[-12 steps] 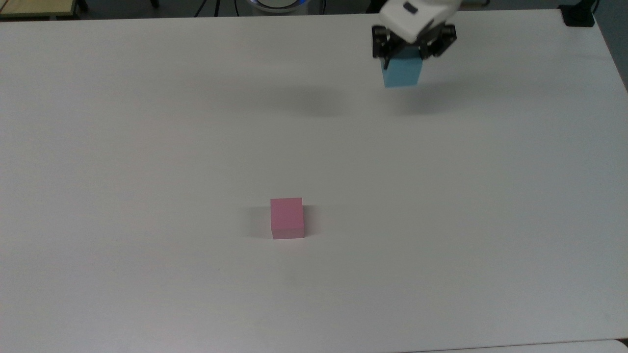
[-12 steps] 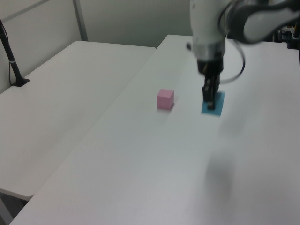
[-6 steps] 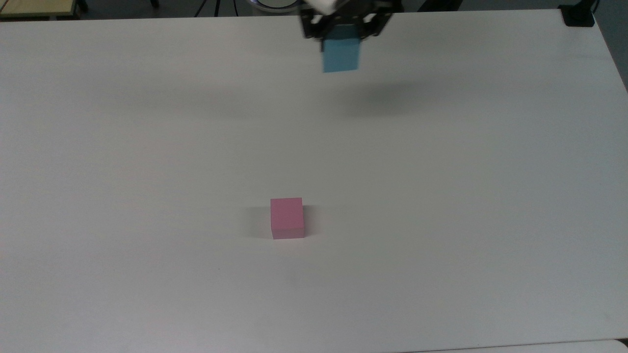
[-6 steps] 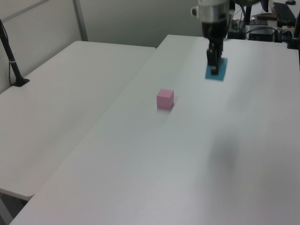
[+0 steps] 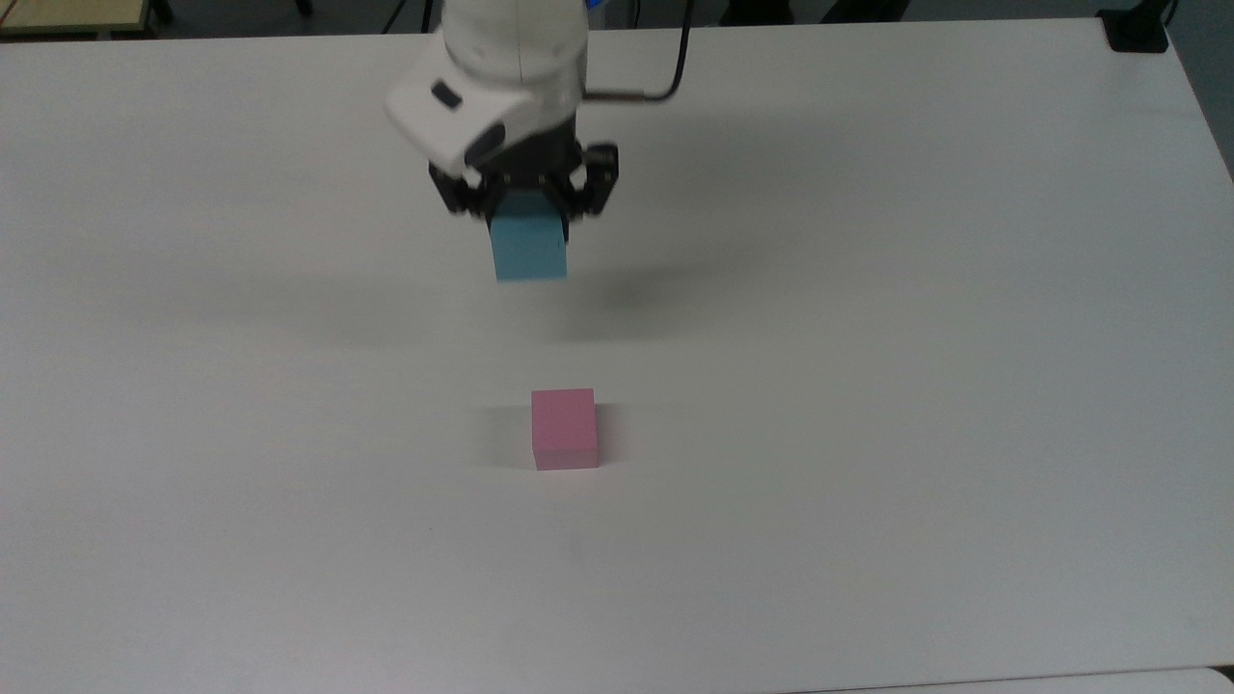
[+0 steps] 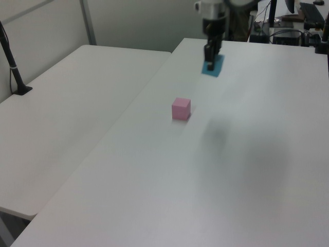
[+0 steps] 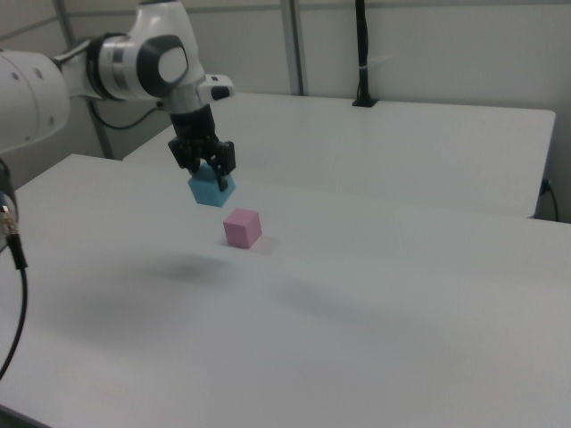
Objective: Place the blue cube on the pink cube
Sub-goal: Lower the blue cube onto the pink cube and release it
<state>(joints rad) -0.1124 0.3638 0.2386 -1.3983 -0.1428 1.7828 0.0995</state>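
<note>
Sky-blue foam blue cube clamped in hand, airborne; pink cube on bench directly below in top view's frame

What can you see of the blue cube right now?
The blue cube is a small, plain sky-blue block with a matte, foam-like look and no markings. It hangs in the air, clear of the white table, clamped at its top between the black fingers of the gripper. In the right view it sits slightly tilted. Nothing else touches it. In the top view it is above the pink cube in the picture and apart from it; its shadow falls on the table nearby.
</note>
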